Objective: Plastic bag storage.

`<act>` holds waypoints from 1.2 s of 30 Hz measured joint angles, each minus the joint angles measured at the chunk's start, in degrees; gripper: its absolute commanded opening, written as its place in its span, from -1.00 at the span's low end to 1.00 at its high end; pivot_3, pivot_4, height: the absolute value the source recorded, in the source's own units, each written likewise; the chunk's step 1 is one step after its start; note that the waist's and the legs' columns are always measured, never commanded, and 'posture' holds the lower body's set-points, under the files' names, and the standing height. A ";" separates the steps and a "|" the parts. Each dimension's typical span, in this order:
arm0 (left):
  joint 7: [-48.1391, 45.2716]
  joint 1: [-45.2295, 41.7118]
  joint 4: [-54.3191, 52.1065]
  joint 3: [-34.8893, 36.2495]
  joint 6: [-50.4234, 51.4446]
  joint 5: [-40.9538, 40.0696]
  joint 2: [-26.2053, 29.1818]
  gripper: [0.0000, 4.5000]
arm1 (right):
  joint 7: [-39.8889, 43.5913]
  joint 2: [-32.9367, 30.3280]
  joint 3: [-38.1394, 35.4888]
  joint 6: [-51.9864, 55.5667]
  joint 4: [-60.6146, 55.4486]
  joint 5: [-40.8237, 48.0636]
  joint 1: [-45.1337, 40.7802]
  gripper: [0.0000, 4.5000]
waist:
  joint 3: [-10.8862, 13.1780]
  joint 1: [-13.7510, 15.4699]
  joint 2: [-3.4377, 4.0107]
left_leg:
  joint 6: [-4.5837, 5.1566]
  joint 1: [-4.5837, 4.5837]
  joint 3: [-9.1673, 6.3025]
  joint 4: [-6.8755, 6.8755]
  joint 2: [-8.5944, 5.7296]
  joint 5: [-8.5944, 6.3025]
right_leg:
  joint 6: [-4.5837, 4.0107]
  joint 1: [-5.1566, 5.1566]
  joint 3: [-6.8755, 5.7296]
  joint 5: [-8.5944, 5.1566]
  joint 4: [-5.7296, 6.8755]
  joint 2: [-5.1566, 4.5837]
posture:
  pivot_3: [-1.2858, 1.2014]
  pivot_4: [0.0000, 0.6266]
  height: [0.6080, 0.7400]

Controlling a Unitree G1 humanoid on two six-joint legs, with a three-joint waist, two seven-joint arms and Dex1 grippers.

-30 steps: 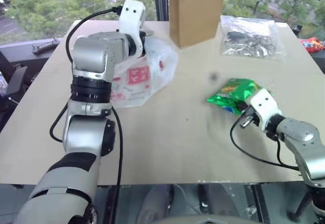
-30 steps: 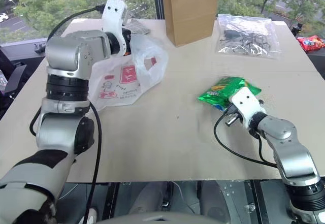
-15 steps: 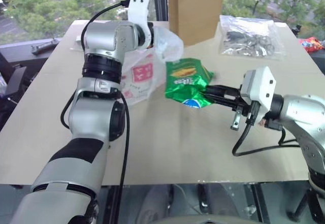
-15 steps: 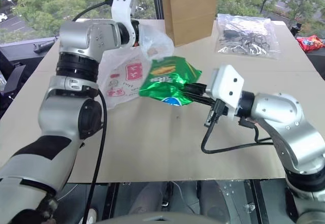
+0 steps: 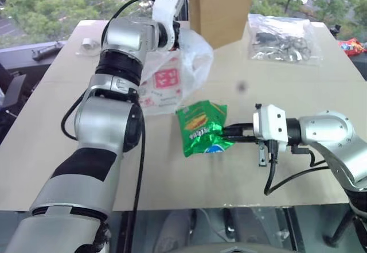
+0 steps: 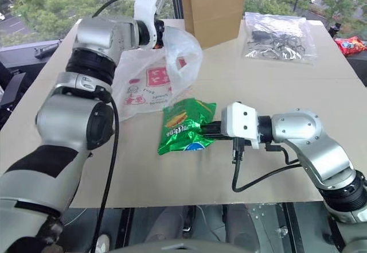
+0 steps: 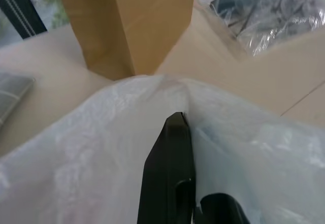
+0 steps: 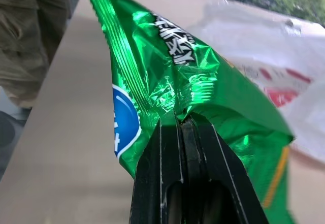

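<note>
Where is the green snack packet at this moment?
The green snack packet is held above the table's middle, clamped in the right gripper, just below the plastic bag that the left gripper holds up.

Green snack packet [image 6: 184, 128] lifted off the table since a second ago, pinched edge-on between the shut fingers of the right gripper [image 6: 211, 129] and carried across toward the plastic bag [image 6: 166, 72]. Bag's upper edge moved a little sideways, bunched against the closed fingers of the left gripper [image 7: 177, 125].
</note>
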 measured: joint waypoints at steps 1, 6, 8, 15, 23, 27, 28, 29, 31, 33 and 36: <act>-3.94 3.67 -3.89 -2.36 -3.37 1.25 2.04 -1.00 | -0.43 0.06 0.13 -0.49 0.14 -0.82 0.95 -0.98 | 0.00 -0.11 0.01 | -0.01 0.01 0.05 -0.01 0.05 0.00 | -0.01 -0.06 0.05 0.00 0.04 -0.04 | 0.03 -0.52 1.00; -7.12 21.79 -21.32 -8.05 -13.09 8.71 11.32 -0.26 | -3.20 0.37 -0.20 -0.99 -0.11 -2.63 5.83 -1.00 | 0.01 0.08 -0.02 | -0.01 -0.10 0.17 0.04 0.08 0.01 | -0.03 -0.29 0.25 0.00 0.34 -0.07 | 0.03 -0.52 1.00; -6.41 27.80 -29.25 -8.41 -13.80 10.71 13.55 -0.26 | -4.41 0.38 -0.44 -0.37 -0.59 -2.62 7.24 -1.00 | 0.02 0.41 -0.03 | 0.00 -0.16 0.17 0.16 0.05 0.00 | -0.02 -0.30 0.35 0.00 0.37 -0.15 | 0.03 -0.52 1.00; -3.21 40.49 -46.15 -7.20 -13.28 15.90 20.10 -0.26 | -7.34 0.27 -3.76 2.29 -4.72 -0.91 9.07 -1.00 | 0.01 1.12 -0.02 | 0.29 -0.09 0.06 0.49 0.04 -0.18 | -0.01 -0.10 0.04 0.01 0.51 -0.15 | 0.03 -0.52 1.00; 3.16 52.85 -62.36 2.54 -4.43 16.14 19.43 0.24 | -9.33 0.27 -4.15 3.34 -7.05 -0.44 10.93 -1.00 | 0.01 1.22 -0.02 | 0.30 0.03 0.05 0.62 0.08 -0.18 | -0.01 0.06 0.01 0.01 0.51 -0.09 | 0.03 -0.52 1.00; 9.15 60.49 -66.89 9.24 -2.75 14.89 14.72 0.67 | -10.72 1.07 -4.11 3.51 -7.37 -0.44 12.09 -1.00 | 0.00 1.40 -0.02 | 0.29 0.03 0.01 0.62 0.13 -0.18 | -0.02 0.05 -0.03 0.01 0.51 -0.08 | 0.03 -0.52 1.00; 9.78 62.64 -68.02 10.87 -3.08 14.26 14.47 0.67 | -10.90 1.11 -4.14 3.50 -7.50 -0.44 12.74 -1.00 | 0.00 1.45 -0.02 | 0.29 0.04 0.01 0.62 0.13 -0.18 | -0.02 0.06 -0.02 0.01 0.52 -0.09 | 0.03 -0.52 1.00; 10.12 64.38 -68.94 12.35 -3.76 14.03 14.56 0.67 | -10.93 1.11 -4.12 3.48 -7.54 -0.43 13.21 -1.00 | 0.00 1.48 -0.02 | 0.29 0.02 0.01 0.61 0.14 -0.18 | -0.03 0.05 -0.02 0.01 0.51 -0.09 | 0.03 -0.52 1.00; 11.17 72.05 -73.32 19.09 -8.31 13.32 15.06 0.67 | -10.89 1.05 -4.31 3.14 -7.72 -0.40 14.35 -1.00 | 0.00 1.21 -0.02 | 0.28 0.05 0.06 0.57 0.15 -0.19 | -0.04 0.05 0.07 0.02 0.44 -0.12 | 0.03 -0.52 1.00; 11.98 76.98 -75.57 23.27 -10.99 12.52 14.74 0.67 | -10.85 0.96 -4.59 2.86 -7.65 -0.41 14.95 -1.00 | -0.01 1.43 0.00 | 0.28 0.05 0.05 0.56 0.14 -0.20 | -0.04 0.07 0.09 0.02 0.42 -0.17 | 0.03 -0.52 1.00; 13.00 82.17 -77.71 27.71 -12.80 10.73 12.48 0.67 | -10.81 0.97 -4.71 2.46 -7.65 -0.40 15.22 -1.00 | -0.02 1.98 -0.01 | 0.28 0.06 -0.09 0.59 0.14 -0.20 | -0.06 0.18 0.00 0.03 0.37 -0.20 | 0.03 -0.52 1.00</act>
